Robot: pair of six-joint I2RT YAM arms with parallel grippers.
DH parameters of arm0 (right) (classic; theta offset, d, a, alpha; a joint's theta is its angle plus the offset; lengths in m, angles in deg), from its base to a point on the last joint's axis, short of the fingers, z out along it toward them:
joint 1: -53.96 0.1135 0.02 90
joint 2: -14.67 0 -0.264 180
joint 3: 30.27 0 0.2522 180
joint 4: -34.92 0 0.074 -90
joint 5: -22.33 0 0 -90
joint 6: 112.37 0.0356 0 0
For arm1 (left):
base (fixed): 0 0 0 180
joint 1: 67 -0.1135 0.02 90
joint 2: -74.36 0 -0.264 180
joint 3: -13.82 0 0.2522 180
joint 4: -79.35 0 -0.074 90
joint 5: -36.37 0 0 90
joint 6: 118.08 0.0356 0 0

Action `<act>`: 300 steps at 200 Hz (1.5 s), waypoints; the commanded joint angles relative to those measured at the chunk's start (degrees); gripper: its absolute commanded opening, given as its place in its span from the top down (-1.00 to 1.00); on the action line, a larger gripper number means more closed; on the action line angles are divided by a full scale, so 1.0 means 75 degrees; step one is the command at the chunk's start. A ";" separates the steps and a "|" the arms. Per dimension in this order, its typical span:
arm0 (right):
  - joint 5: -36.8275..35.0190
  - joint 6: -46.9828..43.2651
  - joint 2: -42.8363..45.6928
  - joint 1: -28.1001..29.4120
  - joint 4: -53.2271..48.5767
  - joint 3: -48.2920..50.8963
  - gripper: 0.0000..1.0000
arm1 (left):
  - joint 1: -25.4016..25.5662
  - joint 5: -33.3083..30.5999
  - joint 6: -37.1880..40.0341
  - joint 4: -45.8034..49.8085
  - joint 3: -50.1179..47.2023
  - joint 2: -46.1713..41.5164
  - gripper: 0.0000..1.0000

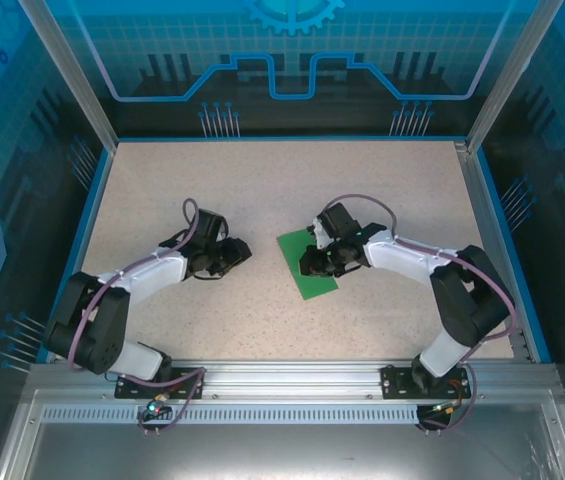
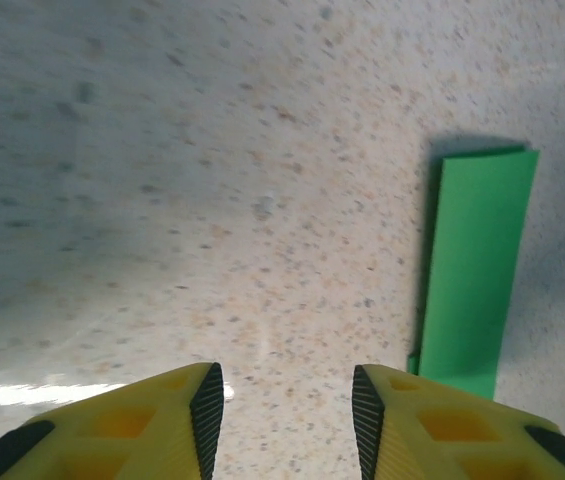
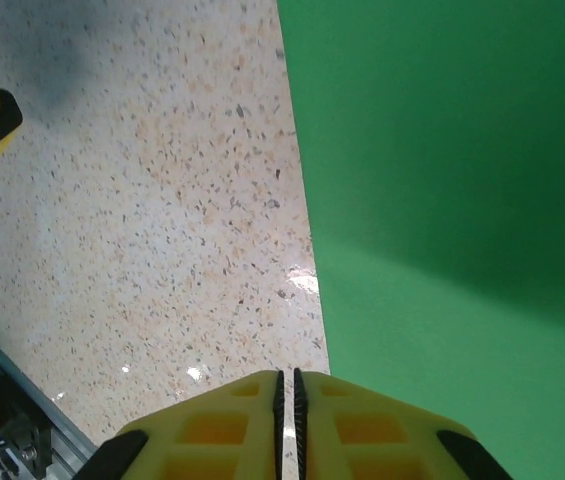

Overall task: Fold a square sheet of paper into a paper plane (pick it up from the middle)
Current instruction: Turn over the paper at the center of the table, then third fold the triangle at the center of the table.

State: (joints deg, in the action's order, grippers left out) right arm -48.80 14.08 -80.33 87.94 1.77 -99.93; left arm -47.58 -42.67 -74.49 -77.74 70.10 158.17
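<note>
Bright green thin paper sheet [image 1: 305, 268] near tabletop [image 1: 262, 190] centre, partly hidden under right gripper [image 3: 285, 378], its jaws pressed together, left gripper [image 2: 287, 385] half spread, holding nothing

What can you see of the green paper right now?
The green paper is thin, plain, bright and unmarked. From above it looks oblong, longer than wide, lying slantwise on the speckled table near the middle. The right gripper is shut at its edge; whether it pinches the paper, I cannot tell.

Bright even light, soft shadows, small glare on tabletop [image 3: 162, 250], slightly soft close-ups
</note>
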 commanded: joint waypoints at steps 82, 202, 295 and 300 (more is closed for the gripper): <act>-0.0382 0.2565 -0.1223 0.0401 0.2630 0.1171 0.72 | 0.0364 0.1153 0.0247 -0.0340 0.0824 0.0869 0.14; -0.1704 0.2619 0.1118 0.0753 0.1466 0.1225 0.45 | 0.0758 0.2468 0.0252 -0.0423 0.3044 0.3165 0.26; 0.0340 0.1301 0.1232 -0.0944 0.1808 0.2186 0.36 | 0.0797 0.1622 0.0603 0.0284 0.3674 0.4010 0.33; 0.0398 0.1315 0.1151 -0.0956 0.1840 0.2164 0.36 | 0.0796 0.1621 0.0617 0.0280 0.3660 0.4023 0.33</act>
State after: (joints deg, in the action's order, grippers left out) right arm -50.90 26.43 -69.38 82.01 14.36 -83.82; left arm -41.65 -28.99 -71.69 -78.09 96.66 187.42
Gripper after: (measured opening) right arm 0.321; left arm 0.337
